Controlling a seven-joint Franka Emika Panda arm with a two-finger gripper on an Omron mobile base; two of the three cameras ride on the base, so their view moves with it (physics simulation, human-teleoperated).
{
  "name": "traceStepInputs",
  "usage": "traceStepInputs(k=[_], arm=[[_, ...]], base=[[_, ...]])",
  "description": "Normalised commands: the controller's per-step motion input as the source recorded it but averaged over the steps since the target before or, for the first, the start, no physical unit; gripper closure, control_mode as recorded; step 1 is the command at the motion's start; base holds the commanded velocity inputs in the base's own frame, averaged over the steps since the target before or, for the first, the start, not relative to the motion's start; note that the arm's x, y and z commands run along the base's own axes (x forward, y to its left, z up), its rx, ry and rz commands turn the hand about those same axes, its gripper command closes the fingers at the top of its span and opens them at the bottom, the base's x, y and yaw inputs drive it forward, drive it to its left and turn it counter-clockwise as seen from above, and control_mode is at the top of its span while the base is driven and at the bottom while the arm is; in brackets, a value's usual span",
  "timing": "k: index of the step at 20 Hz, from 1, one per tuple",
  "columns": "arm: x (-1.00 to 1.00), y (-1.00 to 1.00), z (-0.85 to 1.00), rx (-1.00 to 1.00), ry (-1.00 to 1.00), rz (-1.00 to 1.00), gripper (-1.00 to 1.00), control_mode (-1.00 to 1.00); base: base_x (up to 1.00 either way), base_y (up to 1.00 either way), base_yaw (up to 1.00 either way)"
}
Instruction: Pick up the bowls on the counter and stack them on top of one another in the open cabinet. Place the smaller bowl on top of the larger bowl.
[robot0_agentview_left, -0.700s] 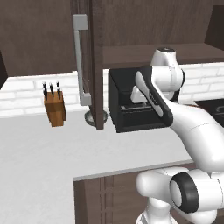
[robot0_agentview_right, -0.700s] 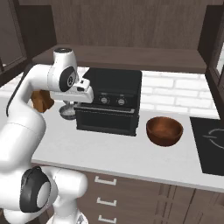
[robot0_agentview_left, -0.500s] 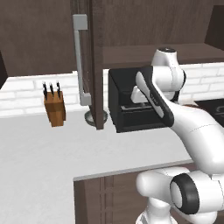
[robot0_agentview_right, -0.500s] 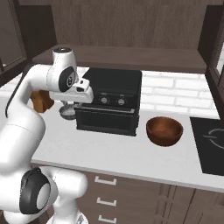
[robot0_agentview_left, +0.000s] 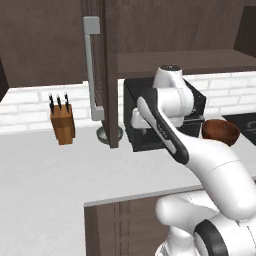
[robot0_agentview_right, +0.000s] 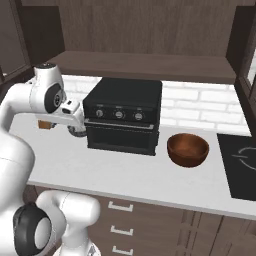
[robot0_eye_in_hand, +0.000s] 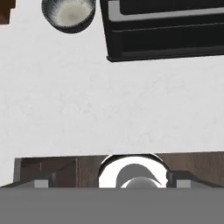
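Jaws (robot0_agentview_right: 75, 131) wide apart, holding nothing, hovering over the bench (robot0_eye_in_hand: 109, 109). Smaller bowl (robot0_eye_in_hand: 68, 14) sits ahead of them beside the black oven (robot0_agentview_right: 125, 120); larger bowl (robot0_agentview_right: 187, 149) rests beyond that oven

Counter (robot0_agentview_right: 125, 172) bare in front of oven (robot0_agentview_right: 124, 122). Grey bowl (robot0_eye_in_hand: 68, 13) sits between oven and knife block, close to oven. Brown bowl (robot0_agentview_right: 187, 149) open all round.

Glossy white rounded arm (robot0_agentview_left: 210, 165) links, dark grey joint rings, black stripe along one link.
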Motion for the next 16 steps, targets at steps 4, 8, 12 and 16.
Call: traceStepInputs(k=[4, 8, 12, 16], arm=[[-0.42, 1.0, -0.25, -0.01, 0.0, -0.1, -1.0, -1.0], [-0.23, 0.72, -0.49, -0.24, 0.01, 0.14, -1.0, -1.0], [-0.01, 0.09, -0.65, -0.33, 0.12, 0.3, -1.0, -1.0], [0.0, 0.04, -0.67, -0.3, 0.0, 0.25, -1.0, -1.0]], base=[[0.0, 0.0, 0.0], [0.0, 0.0, 0.0], [0.0, 0.0, 0.0], [0.0, 0.0, 0.0]])
